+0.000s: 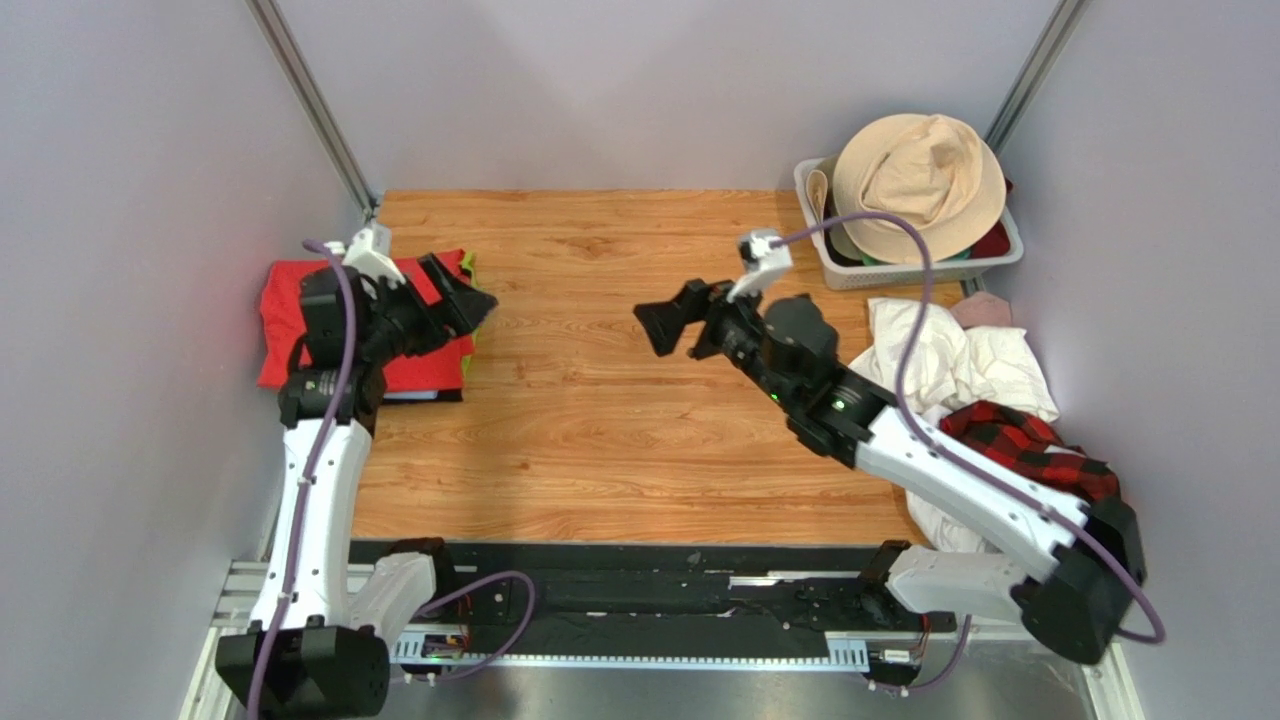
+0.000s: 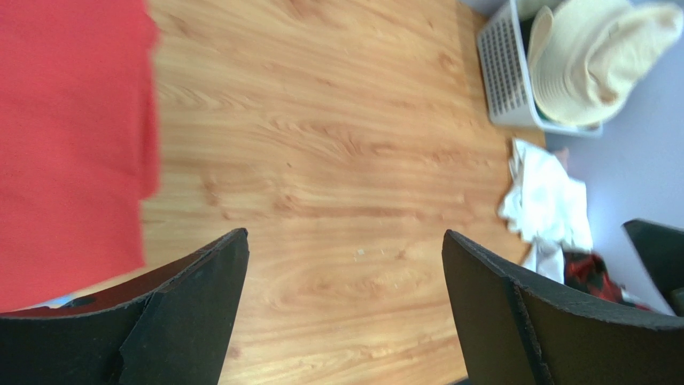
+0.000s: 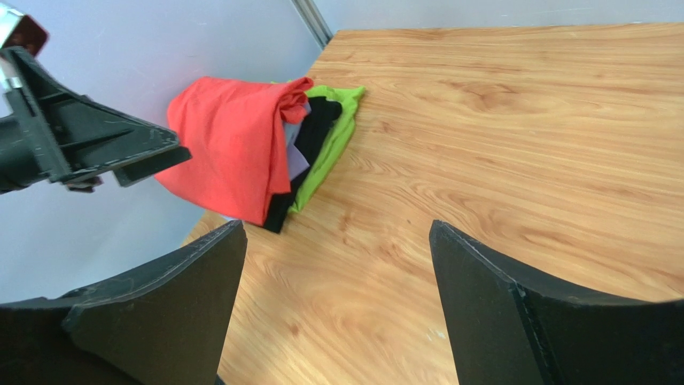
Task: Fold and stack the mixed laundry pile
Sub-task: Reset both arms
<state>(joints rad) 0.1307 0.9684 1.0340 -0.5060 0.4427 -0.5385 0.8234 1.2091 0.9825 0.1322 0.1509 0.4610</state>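
Note:
The red T-shirt [image 1: 308, 308] lies folded on top of a stack at the table's left edge; it also shows as a red T-shirt [image 2: 72, 136] and a red T-shirt [image 3: 233, 152]. My left gripper [image 1: 469, 297] hovers at its right edge, open and empty [image 2: 345, 241]. The rest of the laundry pile sits at the right: white cloths [image 1: 947, 360], a red-and-black plaid shirt [image 1: 1037, 443] and a small pink piece [image 1: 987, 309]. My right gripper [image 1: 676, 318] hangs over the middle of the table, open and empty [image 3: 337, 233], pointing toward the stack.
Under the red T-shirt lie black and green cloths [image 3: 337, 136]. A white slatted basket [image 1: 879, 270] with a beige bucket hat [image 1: 920, 180] stands at the back right. Grey walls close in on both sides. Bare wood [image 1: 586, 405] lies between the arms.

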